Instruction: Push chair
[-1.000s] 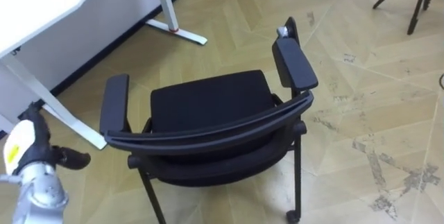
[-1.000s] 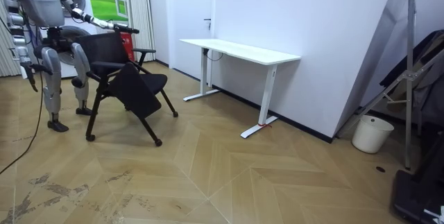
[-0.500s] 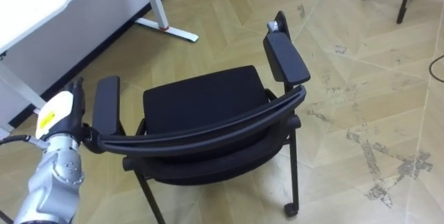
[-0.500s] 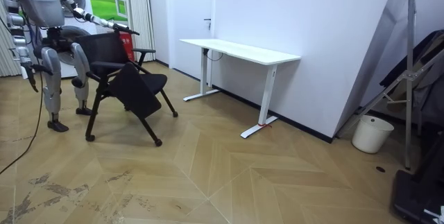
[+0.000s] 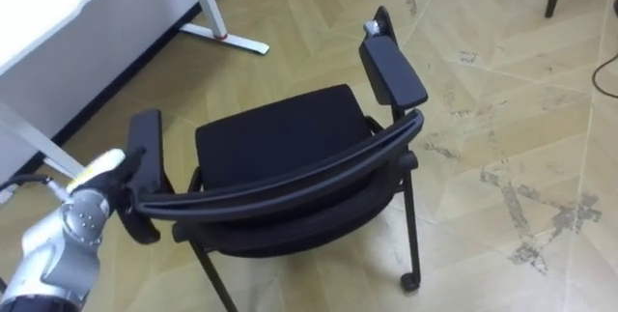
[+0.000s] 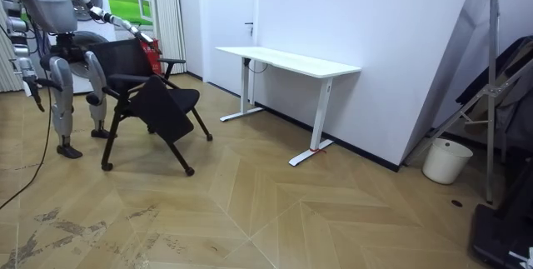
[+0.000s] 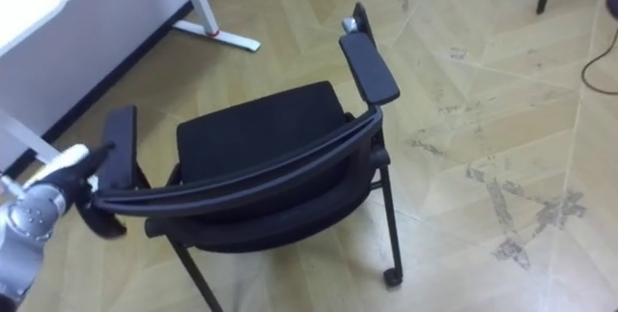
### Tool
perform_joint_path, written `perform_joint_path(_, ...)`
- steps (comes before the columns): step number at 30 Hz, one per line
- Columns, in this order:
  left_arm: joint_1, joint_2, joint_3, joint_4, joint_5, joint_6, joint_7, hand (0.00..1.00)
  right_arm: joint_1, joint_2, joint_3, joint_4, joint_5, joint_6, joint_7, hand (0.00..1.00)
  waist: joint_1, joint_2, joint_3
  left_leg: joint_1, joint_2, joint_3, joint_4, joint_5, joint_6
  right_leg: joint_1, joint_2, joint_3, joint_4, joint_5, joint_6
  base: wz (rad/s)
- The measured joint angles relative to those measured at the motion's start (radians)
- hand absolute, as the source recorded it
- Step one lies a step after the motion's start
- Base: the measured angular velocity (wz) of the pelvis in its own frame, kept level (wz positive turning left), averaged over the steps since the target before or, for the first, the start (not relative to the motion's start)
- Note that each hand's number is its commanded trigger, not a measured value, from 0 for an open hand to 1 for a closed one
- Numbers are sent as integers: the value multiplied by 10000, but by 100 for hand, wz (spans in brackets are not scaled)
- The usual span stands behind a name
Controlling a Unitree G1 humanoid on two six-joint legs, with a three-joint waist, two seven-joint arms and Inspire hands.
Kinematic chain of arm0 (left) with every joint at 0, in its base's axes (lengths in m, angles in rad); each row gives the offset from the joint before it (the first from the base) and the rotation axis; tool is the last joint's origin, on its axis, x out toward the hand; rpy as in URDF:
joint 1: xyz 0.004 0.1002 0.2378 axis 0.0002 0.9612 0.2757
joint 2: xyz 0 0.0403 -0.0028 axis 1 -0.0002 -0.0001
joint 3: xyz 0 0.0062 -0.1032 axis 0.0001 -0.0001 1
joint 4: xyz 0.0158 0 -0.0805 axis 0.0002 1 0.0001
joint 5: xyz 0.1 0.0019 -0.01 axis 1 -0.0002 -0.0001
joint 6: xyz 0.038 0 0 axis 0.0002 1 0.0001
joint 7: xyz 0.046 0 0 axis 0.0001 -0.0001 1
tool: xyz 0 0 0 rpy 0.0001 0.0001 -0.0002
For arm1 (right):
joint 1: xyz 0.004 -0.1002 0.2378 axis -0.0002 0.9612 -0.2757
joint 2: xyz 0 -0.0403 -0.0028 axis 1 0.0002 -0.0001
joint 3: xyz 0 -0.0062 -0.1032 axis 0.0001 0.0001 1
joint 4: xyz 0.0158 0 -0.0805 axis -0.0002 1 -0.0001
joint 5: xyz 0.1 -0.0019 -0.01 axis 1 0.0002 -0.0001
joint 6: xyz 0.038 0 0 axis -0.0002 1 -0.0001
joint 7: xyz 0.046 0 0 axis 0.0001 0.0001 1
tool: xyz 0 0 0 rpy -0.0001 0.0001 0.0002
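**Chair ahead, left hand at its back rail**

The chair (image 5: 280, 143) stands short of the desk (image 5: 58, 3), seat turned away from the robot. Its back rail (image 5: 290, 172) runs left to right. The left hand (image 5: 82, 217) is the nearer one, at the rail's desk-side end with the arm reaching forward. Its dark fingers blend into the black frame, but they are open, not clasping it. The right hand (image 6: 27, 86) hangs at the robot's side, on the side away from the desk.

Left arm extended forward, left hand (image 5: 100, 179) at lower left.
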Motion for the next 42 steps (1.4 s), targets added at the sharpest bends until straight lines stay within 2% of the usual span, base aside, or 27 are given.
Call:
perform_joint_path(2, -246, 366, -480, -169, -10, 256, -1070, 0, -96, -29, 9, 9, -74, 30, 108, 0, 31, 16, -12, -6, -4, -17, 17, 0, 0, 22, -9, 84, 18, 0, 0, 5)
perform_joint_path(4, -484, 576, -784, -170, 29, 434, -1926, 0, -209, -29, 25, 68, -202, 99, 251, 0, 50, 15, -11, -4, -9, -26, 58, 0, 0, 49, -11, 126, 18, 0, 0, 5)
perform_joint_path(8, -606, 717, -968, -590, 46, 869, -3325, 0, -293, -56, 18, 106, -225, 226, 419, 0, 14, 67, -2, -5, -19, -102, 81, 0, 0, 112, -13, 94, 15, -1, 1, 6)
perform_joint_path(11, -607, 991, -1105, -1251, 42, 972, -4013, 0, -319, -80, 16, 208, -189, 216, 474, 0, -55, 110, 20, -121, -29, -241, 222, -4, 7, 130, -17, -52, 10, -1, 2, 10)
perform_joint_path(13, -606, 1021, -1140, -1689, 46, 979, -4289, 0, -396, -122, 13, 440, -127, 209, 479, 0, -73, 124, 31, -105, -30, -282, 226, -4, 6, 175, -9, -46, 2, -3, 5, 9)
perform_joint_path(17, -652, 1111, -1159, -3526, 62, 1119, -5033, 0, -369, -162, 20, 515, 44, 206, 567, 0, 116, 141, 43, -173, -33, -283, 333, -13, 17, 143, -12, -23, -16, -9, 4, 0)
perform_joint_path(18, -712, 1114, -1184, -3684, 66, 1121, -5128, 0, -369, -176, 22, 525, 52, 206, 598, 0, 124, 143, 44, -194, -33, -285, 378, -24, 28, 146, -13, -23, -16, -9, 4, 0)
perform_joint_path(20, -868, 1303, -1306, -4586, 209, 1169, -5546, 0, -396, -212, -6, 539, 1, 194, 699, 0, 141, 179, 39, -282, -34, -286, 477, -38, 43, 115, -16, -16, -9, -8, 3, 0)
perform_joint_path(23, -1148, 1659, -1305, -5420, 460, 1187, -5982, 0, -356, -247, -12, 610, -15, 126, 829, 0, 165, 215, 49, -284, -31, -290, 553, -45, 40, 138, -16, 4, 5, -8, 3, 0)
perform_joint_path(28, -1671, 2272, -1304, -5694, 877, 1117, -6467, 0, -234, -397, -10, 618, 40, 31, 1148, 0, 224, 308, 60, -274, -30, -289, 555, -45, 40, 145, -16, 17, 18, -20, -10, 0)
perform_joint_path(30, -1703, 2586, -1304, -5977, 895, 1107, -6559, 0, -140, -406, -6, 610, 117, -43, 1165, 0, 348, 307, 60, -270, -29, -274, 554, -44, 39, 140, -16, 70, 18, -33, -16, 0)
perform_joint_path(32, -1707, 3035, -1296, -6550, 895, 1097, -6740, 0, -98, -426, -1, 603, 223, -47, 1153, 0, 530, 324, 47, -282, -31, -276, 556, -44, 40, 137, -19, 89, 19, -37, -13, 0)
perform_joint_path(37, -2165, 3420, -1279, -7066, 858, 1064, -6839, 0, 4, -429, -5, 605, 445, -125, 1027, 0, 943, 285, 51, -366, -36, -336, 592, -44, 40, 68, -19, -49, 6, -38, -12, 6)
perform_joint_path(40, -2226, 3712, -1266, -7287, 837, 1049, -6852, 0, -17, -428, -3, 603, 445, -155, 1036, 0, 985, 311, 9, -414, -47, -388, 597, -44, 39, 86, -21, -84, 5, -43, -7, 4)
perform_joint_path(42, -2226, 3725, -1202, -7397, 841, 1056, -6895, 0, -10, -427, -3, 612, 423, -162, 1043, 0, 997, 323, 1, -414, -50, -390, 596, -44, 39, 93, -22, -88, 6, -42, -8, 0)
